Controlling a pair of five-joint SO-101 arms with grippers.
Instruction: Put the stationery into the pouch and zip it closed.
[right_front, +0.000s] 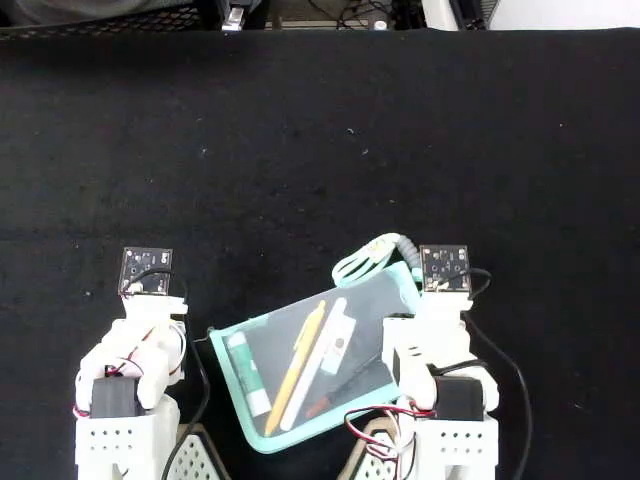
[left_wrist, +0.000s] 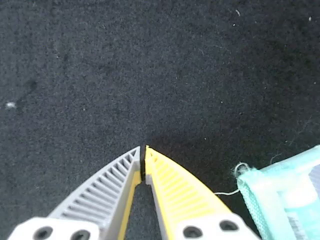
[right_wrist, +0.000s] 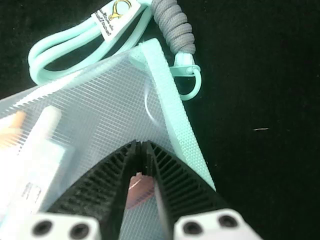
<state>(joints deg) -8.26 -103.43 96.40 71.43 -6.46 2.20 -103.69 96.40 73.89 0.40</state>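
A teal mesh pouch lies flat and slanted between my two arms. Through its mesh I see a green and white glue stick, a yellow pencil, a white pen and a dark pen with a red tip. The zip pull sits at the pouch's far corner, beside a grey coiled cord and a teal strap. My right gripper hangs shut just above the mesh. Over bare cloth, my left gripper is shut, with the pouch's corner off to one side.
Black cloth covers the whole table. The left arm and right arm are folded back near the front edge, on either side of the pouch. Cables and equipment run along the far edge.
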